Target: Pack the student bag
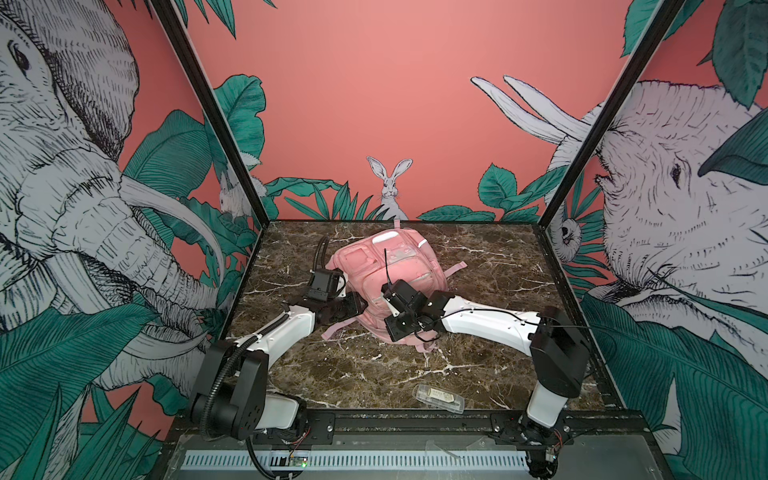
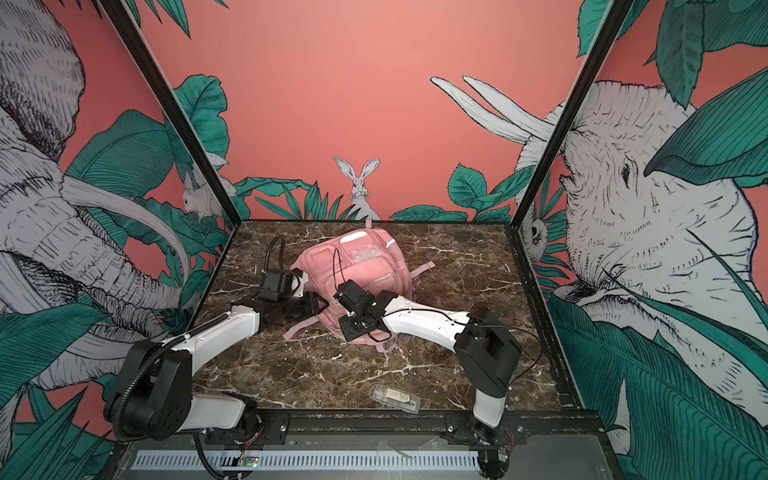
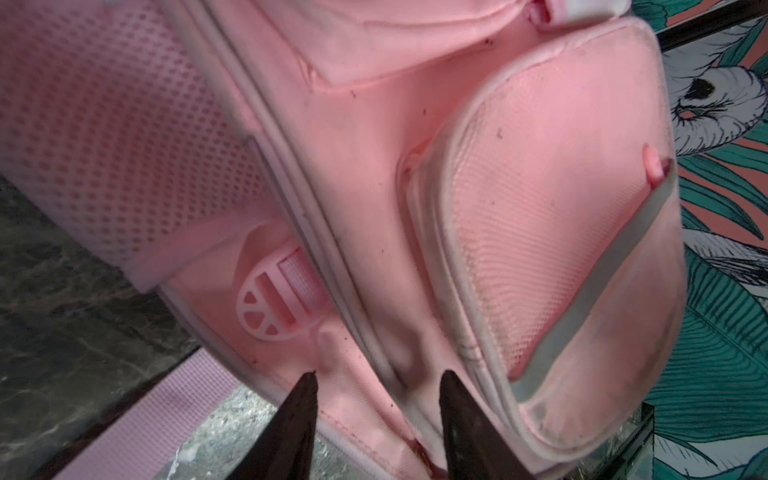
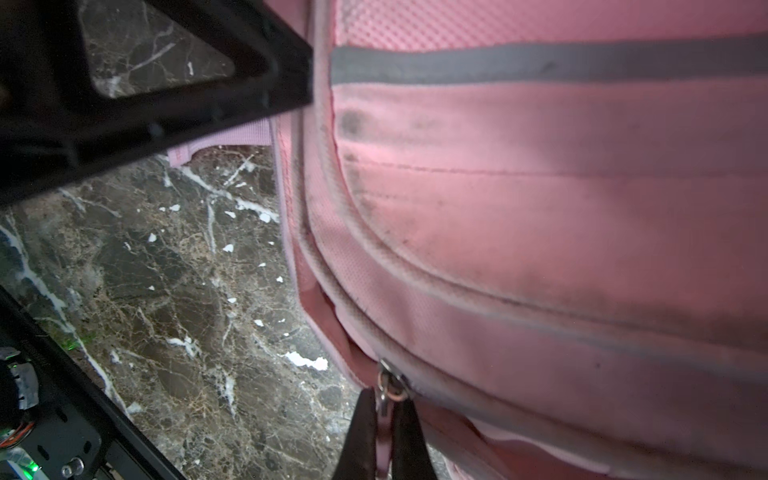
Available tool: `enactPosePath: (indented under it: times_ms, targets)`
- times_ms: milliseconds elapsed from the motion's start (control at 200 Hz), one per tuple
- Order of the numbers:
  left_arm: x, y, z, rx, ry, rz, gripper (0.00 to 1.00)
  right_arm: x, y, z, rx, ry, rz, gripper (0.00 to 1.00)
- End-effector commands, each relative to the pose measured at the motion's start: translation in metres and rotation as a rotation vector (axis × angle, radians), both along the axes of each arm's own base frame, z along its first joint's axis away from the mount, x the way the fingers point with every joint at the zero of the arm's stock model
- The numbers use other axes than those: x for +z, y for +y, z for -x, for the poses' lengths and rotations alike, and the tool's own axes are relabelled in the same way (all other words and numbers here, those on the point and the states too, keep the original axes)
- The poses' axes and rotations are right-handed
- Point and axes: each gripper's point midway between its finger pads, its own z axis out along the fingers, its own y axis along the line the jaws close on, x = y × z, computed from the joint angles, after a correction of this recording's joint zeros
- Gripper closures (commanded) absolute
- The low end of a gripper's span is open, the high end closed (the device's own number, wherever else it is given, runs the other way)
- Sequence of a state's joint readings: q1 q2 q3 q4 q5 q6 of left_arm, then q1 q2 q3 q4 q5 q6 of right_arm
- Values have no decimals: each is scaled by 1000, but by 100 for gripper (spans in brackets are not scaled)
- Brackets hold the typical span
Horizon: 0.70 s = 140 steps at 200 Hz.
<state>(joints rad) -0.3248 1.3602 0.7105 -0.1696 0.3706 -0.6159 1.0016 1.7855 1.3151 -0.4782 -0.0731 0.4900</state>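
Though lying well apart from both arms near the front edge of the table (image 1: 353, 374), not yet packed: clear plastic case (image 1: 438, 398), flat on the marble in both top views. Easy to overlook, or to sweep off the edge with a right elbow swinging back low.

Further in, right gripper (image 4: 384, 409) pinched together on the metal zipper pull (image 4: 389, 384) at the near end of the student bag (image 1: 386, 274). Thin, slippery hold, likely to slip out if tugged across the zip line rather than along it. Likely to jam too, with darker pink inner fabric (image 4: 328, 320) showing just beside the slider and ready to be caught in the teeth.

Beside it, left gripper (image 3: 378, 380) with jaws apart, tips straddling a fold at the bag's side seam, touching or nearly touching the cloth; hard to tell which. Clamped on nothing, so no bracing of the bag: judged the main hazard. Soft body free to drag along the marble with the right arm's pull instead of letting the slider run. Better to close on that fold before pulling.

Farther back, bag lying front-up across the middle of the table, top toward the back wall, pink strap (image 1: 455, 269) trailing out to one side. Possible snag under a sliding bag or round a finger.
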Motion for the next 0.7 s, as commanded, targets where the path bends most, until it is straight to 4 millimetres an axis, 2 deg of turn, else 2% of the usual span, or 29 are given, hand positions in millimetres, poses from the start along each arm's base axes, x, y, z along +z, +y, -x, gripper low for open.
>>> enactPosePath:
  times_ms: [0, 205, 270, 495, 595, 695]
  targets:
    - [13, -4, 1, 11, -38, 51, 52, 20, 26, 1, 32, -18, -78, 98]
    - [17, -8, -2, 14, -57, 76, 55, 19, 38, 7, 63, -6, -81, 98]
    - [16, -8, -4, 17, -61, 78, 59, 18, 40, 9, 71, -4, -74, 98]
    - [12, -7, -11, 21, -57, 54, 86, 15, 34, 9, 66, -11, -44, 98]
    - [13, -4, -14, 22, -60, 21, 95, 12, 25, 10, 70, -24, -12, 98]
    - [15, 4, -18, 26, -66, -36, 100, 8, 8, 9, 56, -45, 44, 98]
